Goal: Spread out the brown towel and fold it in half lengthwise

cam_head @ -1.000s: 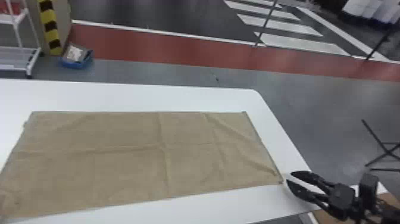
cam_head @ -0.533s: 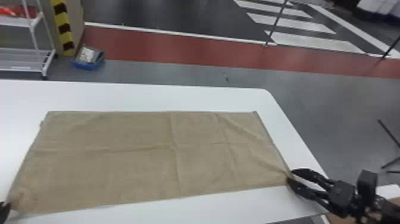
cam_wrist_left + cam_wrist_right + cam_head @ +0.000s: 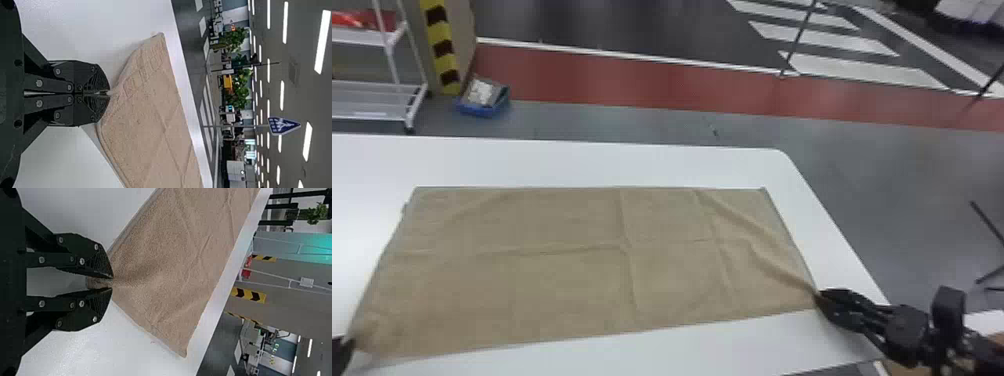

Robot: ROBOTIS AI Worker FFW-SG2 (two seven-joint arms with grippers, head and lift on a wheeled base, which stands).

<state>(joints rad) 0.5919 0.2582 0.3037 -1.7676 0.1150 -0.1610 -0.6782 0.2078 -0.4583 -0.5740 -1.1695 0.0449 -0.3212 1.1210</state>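
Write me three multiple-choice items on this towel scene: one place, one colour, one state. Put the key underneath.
1. Where is the right end effector?
A) At the middle of the brown towel
B) At its far left corner
C) At its near right corner

2. What colour is the table?
A) White
B) Green
C) Red

3. How is the left end effector?
A) Wide open above the towel
B) Shut on the towel
C) Shut on a cup

Key:
1 C: the head view shows it at that corner.
2 A: its bare top around the towel is white.
3 B: in the left wrist view its fingers are together, with cloth gathered at their tips.
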